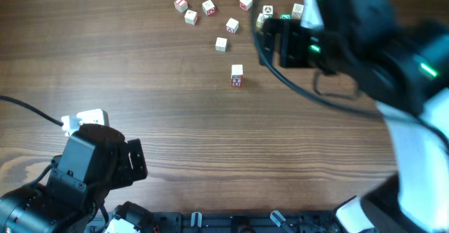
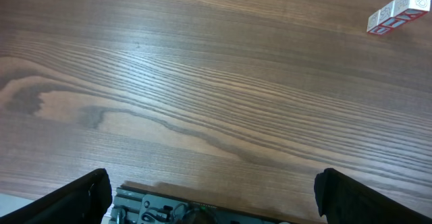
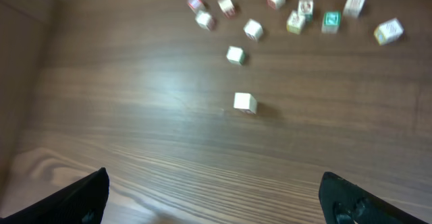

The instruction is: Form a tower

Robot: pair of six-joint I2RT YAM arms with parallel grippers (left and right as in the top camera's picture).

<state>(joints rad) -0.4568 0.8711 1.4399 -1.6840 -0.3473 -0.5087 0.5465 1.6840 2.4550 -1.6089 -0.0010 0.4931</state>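
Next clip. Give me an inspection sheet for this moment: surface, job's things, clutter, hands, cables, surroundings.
Surface: wood-grain table.
Job's things: tower, one cube wide, red marks, standing on its own mid-table; it looks about three cubes high in the left wrist view.
Clutter: about ten loose cubes scattered behind the tower, none touching it.
Hands: left hand open, empty, near the front edge; right hand open, empty, above the table and facing the tower.
Cables: black cable hangs in the air by the left arm; second cable loops below the right arm.
Surroundings: black rail along the near edge; otherwise nothing seen.
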